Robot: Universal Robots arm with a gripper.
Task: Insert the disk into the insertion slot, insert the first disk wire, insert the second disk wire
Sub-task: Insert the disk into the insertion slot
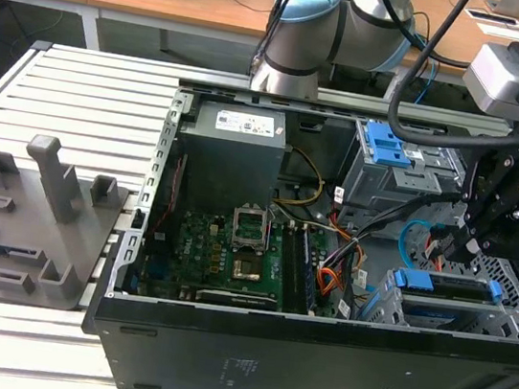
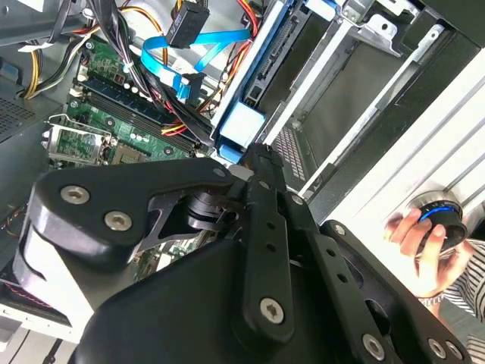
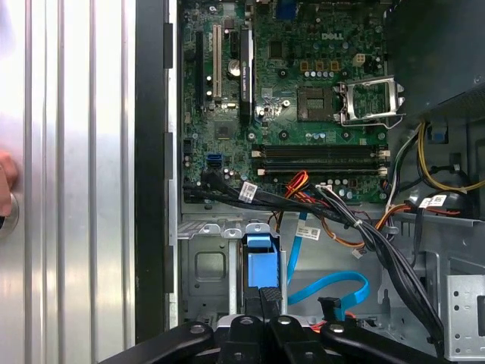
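Observation:
The disk (image 1: pixel 438 314) lies in its blue carrier (image 1: pixel 445 284) inside the insertion slot (image 1: pixel 377 306), a grey perforated cage at the case's front corner on the exterior view's right. My gripper (image 1: pixel 470 245) hangs just above it. In the first wrist view the gripper (image 3: pixel 269 302) is shut, its tips together right at the carrier's blue tab (image 3: pixel 259 258), and I see nothing held between them. The second disk wire (image 3: pixel 333 288), a flat light-blue cable, loops loose beside the cage (image 3: pixel 204 265). In the second wrist view that cable (image 2: pixel 178 57) ends at a free black plug (image 2: pixel 186 26).
A taller grey cage with a blue latch (image 1: pixel 389 153) stands behind the gripper. Orange and black wires (image 3: pixel 303 186) cross between the motherboard (image 1: pixel 223 247) and the cages. A person's hand (image 2: pixel 415 236) rests on a knob outside the case. A grey fixture plate (image 1: pixel 33 221) lies on the exterior view's left.

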